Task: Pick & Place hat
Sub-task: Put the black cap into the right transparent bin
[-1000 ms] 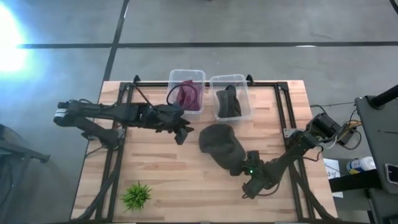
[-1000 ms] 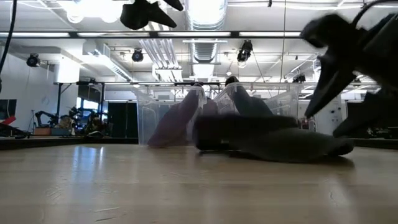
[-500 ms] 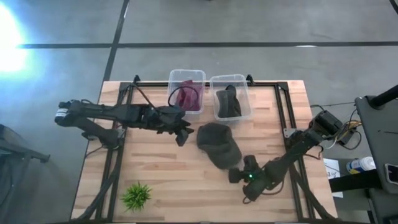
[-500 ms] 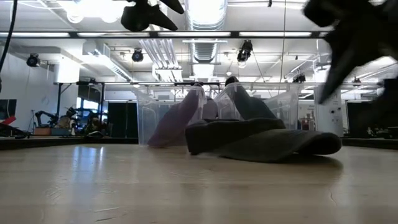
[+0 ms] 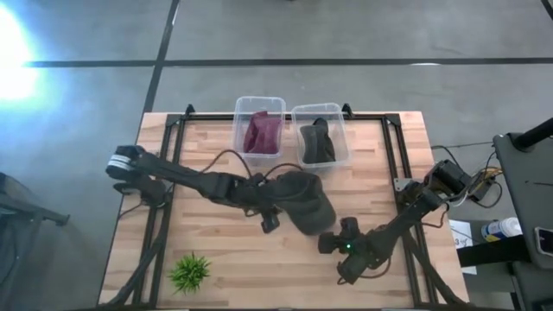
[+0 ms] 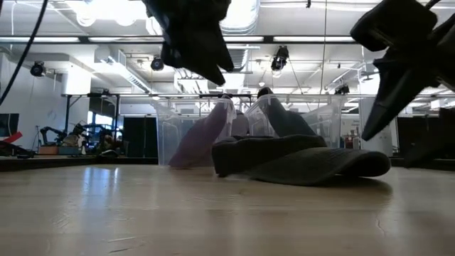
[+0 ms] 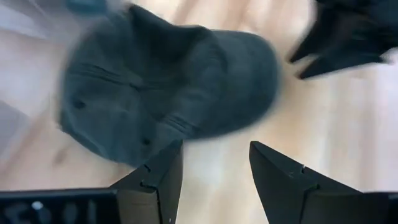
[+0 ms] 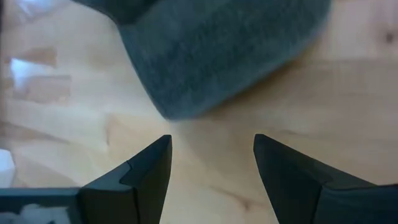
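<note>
A grey cap (image 5: 304, 200) lies crown up on the wooden table, its brim toward the right gripper. In the left wrist view the grey cap (image 7: 168, 93) fills the upper part. My left gripper (image 5: 271, 218) hangs open just beside the cap's left near edge, above the table (image 7: 211, 165). My right gripper (image 5: 333, 241) stands open just off the brim's near right end; the brim (image 8: 224, 56) shows ahead of its fingers (image 8: 211, 155). In the low view the cap (image 6: 298, 160) rests flat, with my left gripper raised above it and my right gripper low beside it.
Two clear bins stand at the far edge: the left bin (image 5: 259, 108) holds a maroon hat (image 5: 263, 134), the right bin (image 5: 339, 117) a dark hat (image 5: 316, 142). A small green plant (image 5: 190, 272) sits near the table's near left corner. Bare wood (image 5: 216, 246) lies between.
My left gripper has swung from beside the left bin toward the table's near edge and right, ending at the cap's left side. The cap slid slightly toward the far left early on, then stayed put. My right gripper drew a little toward the table's near edge, beside the brim's near end.
</note>
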Controlling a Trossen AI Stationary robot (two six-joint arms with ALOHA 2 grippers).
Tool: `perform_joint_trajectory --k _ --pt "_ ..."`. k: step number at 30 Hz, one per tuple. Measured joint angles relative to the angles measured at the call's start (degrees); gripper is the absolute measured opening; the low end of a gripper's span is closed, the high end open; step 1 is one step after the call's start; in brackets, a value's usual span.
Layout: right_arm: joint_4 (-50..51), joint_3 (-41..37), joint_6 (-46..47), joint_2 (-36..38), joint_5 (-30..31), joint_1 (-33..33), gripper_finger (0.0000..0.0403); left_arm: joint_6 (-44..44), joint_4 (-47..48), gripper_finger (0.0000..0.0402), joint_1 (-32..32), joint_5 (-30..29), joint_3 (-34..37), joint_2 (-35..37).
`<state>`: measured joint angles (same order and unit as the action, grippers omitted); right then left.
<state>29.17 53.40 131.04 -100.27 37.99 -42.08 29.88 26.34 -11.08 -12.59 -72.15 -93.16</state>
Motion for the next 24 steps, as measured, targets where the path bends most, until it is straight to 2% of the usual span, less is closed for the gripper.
perform_joint_trajectory --k 5,10,13,16,24 --pt "0.1 -0.2 -0.3 0.0 3.0 1.6 0.0224 -5.3 -2.5 0.0178 0.3 -9.7 -2.0 -4.8" --pt "0.0 -0.2 -0.7 0.0 4.6 2.7 0.0224 -9.4 -8.8 0.0178 1.0 -9.8 -2.2 -8.8" --pt "0.1 -0.3 -1.0 -0.1 5.6 3.4 0.0224 -8.8 -10.0 0.0178 1.5 -9.6 -2.2 -11.6" --pt "0.1 -0.6 -1.6 -0.1 6.0 4.1 0.0224 -6.8 -9.8 0.0178 2.0 -7.6 -2.2 -14.6" --pt "0.2 -0.9 -4.7 -0.1 7.0 6.0 0.0224 2.7 -15.8 0.0178 1.9 4.1 -2.5 -22.5"
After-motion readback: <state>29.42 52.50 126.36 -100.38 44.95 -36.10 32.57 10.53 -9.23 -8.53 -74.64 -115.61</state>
